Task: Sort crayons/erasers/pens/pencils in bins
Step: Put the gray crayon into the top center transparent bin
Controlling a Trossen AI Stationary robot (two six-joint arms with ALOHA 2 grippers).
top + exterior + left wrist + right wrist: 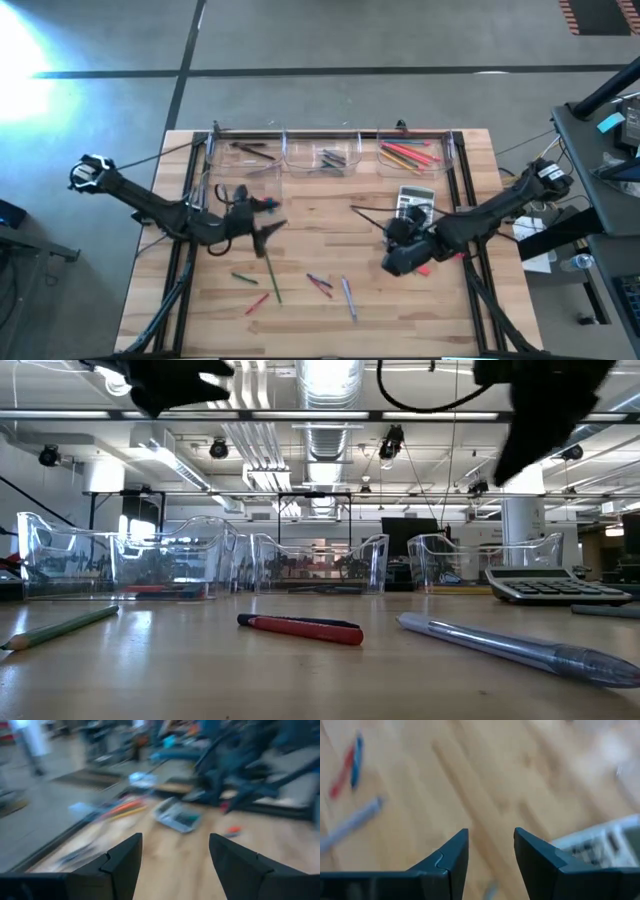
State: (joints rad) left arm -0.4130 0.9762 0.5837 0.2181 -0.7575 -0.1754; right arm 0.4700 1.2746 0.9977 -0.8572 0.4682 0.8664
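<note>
Grey calculator (pixel 417 200) sitting on the right part of the wooden table (pixel 330 300), just in front of the right-hand bin. Four clear bins (pixel 330 152) along the far edge: one holding a bunch of orange and red pencils (pixel 408 155) on the right, a middle one with mixed sticks, a left one with a couple of dark sticks, and a fourth down the left side, contents too hard to make out. Scattered loose on the near half of the table: a green pencil (pixel 243 277), a red one (pixel 257 303), a long thin green stick (pixel 272 282), a red-and-blue pair (pixel 320 284) and a pale grey pen (pixel 348 297). Nothing blocking those, just lying apart from each other.

Left gripper (pixel 262 232) hovering over the table's left-middle, reaching in from the left, fingers (pixel 122 865) partly open with nothing between them; wrist view badly smeared. Right gripper (pixel 397 262) low over the right-middle, just near the calculator, arm coming in from the right edge, fingers (pixel 452 860) partly apart around bare wood, holding nothing. From table height, both showing only as dark shapes up top.
</note>
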